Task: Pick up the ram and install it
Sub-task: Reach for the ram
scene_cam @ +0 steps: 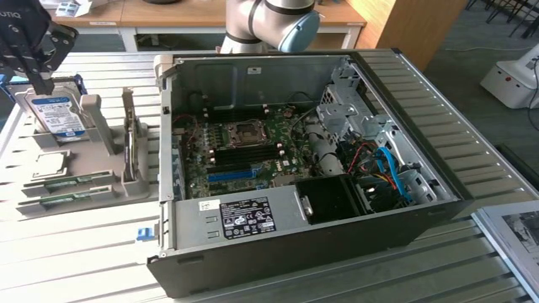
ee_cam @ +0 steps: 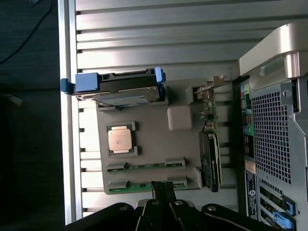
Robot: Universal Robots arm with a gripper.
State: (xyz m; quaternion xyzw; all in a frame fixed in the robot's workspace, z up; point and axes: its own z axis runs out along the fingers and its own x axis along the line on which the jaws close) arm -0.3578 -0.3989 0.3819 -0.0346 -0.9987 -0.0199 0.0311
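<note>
The fingers (ee_cam: 158, 192) were seen clenched on nothing above the ram (ee_cam: 137, 186) laid in the grey tray (ee_cam: 154, 144).

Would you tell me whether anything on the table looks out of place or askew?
Nothing stands out: the hard drive, the processor and the ram sticks sit squarely in the grey holder beside the open computer case.

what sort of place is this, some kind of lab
Probably a robotics lab or workshop set up for computer assembly: an open desktop computer case lies on a slatted metal table, a grey tray beside it holds a hard drive and ram sticks, and a robot arm stands behind the case.
</note>
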